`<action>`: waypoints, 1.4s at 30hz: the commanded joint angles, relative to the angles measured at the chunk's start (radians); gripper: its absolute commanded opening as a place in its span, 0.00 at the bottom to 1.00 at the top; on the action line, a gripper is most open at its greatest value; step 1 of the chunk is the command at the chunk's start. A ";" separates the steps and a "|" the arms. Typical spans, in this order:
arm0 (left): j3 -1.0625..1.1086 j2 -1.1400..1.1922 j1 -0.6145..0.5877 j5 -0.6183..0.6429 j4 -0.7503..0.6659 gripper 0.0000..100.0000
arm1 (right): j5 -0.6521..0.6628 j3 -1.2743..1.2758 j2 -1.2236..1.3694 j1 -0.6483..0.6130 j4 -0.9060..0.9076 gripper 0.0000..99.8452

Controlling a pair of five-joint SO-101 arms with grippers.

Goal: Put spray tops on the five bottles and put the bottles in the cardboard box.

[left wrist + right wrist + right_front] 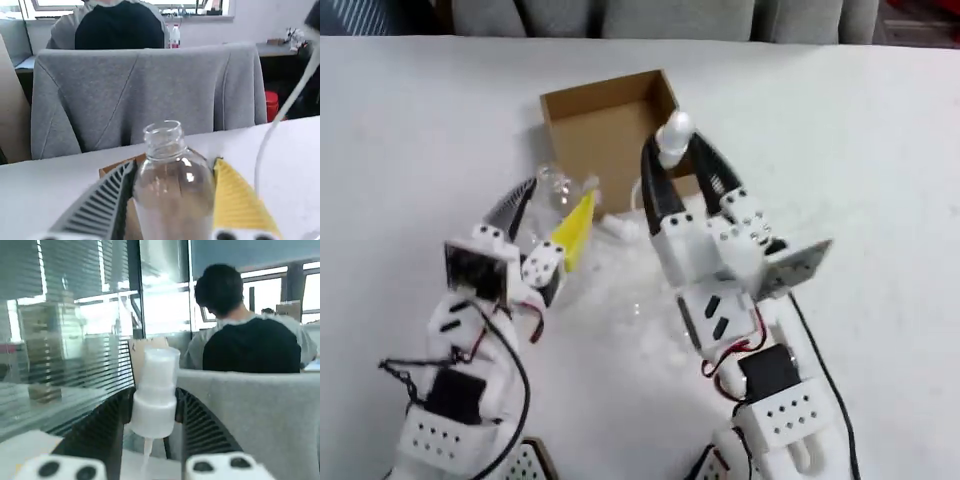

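Note:
A clear bottle (169, 187) with an uncapped neck stands upright between the grey and yellow fingers of my left gripper (556, 208), which is shut on it just beside the cardboard box (610, 135); in the high view the bottle (558, 186) shows as a faint clear shape. My right gripper (676, 155) is shut on a white spray top (154, 397), held upright above the box's near right edge, with its thin dip tube (145, 460) hanging down. In the left wrist view that tube (280, 125) curves past to one side of the bottle. The spray top (673, 138) is apart from the bottle's mouth.
The open cardboard box lies on the white table (840, 130) just beyond both grippers. Clear items (630, 290) lie on the table between the two arms. Grey chair backs (140, 95) line the far table edge.

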 commanded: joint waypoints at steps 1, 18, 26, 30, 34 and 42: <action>0.044 -0.179 0.013 0.012 -0.006 0.02 | -0.009 -0.267 0.110 -0.042 -0.024 0.02; 0.074 -0.257 0.136 -0.178 0.227 0.02 | 0.000 -0.657 0.426 -0.249 -0.005 0.02; 0.160 -0.257 0.125 -0.227 0.112 0.02 | 0.034 -0.663 0.351 -0.254 0.133 0.02; 0.157 -0.257 0.064 -0.224 0.103 0.02 | 0.091 -0.687 0.351 -0.255 0.199 0.02; 0.163 -0.257 0.033 -0.222 0.074 0.02 | 0.091 -0.689 0.352 -0.255 0.209 0.02; 0.163 -0.257 0.015 -0.222 0.060 0.02 | 0.097 -0.690 0.352 -0.289 0.255 0.02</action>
